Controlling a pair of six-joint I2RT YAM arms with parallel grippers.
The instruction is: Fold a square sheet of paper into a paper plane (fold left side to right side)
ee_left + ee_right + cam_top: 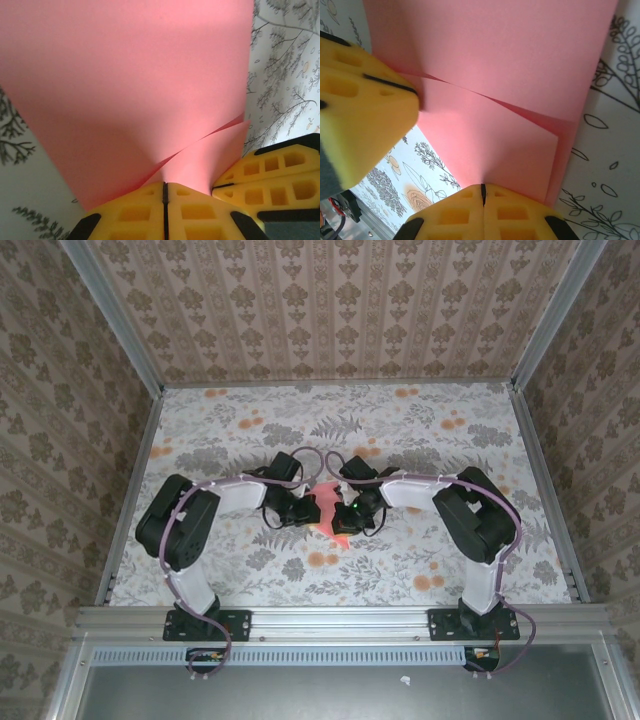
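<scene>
**Two arms pinching a part-folded pink sheet at centre frame**

The left end effector (165,186) and right end effector (482,187) are each clamping shut on an edge of the square sheet of paper (330,508), keeping it down on the worktop (420,430). It is looking feather-light, floppy and easily creased, so I'd be gripping edges near corners. The wrist views are revealing overlapping layers and a slanting edge. The overhead view is giving the arms' placement, meeting over a small pink patch.

The pink-red square sheet of paper (130,90), partly folded, is at the table (200,420) centre.
</scene>
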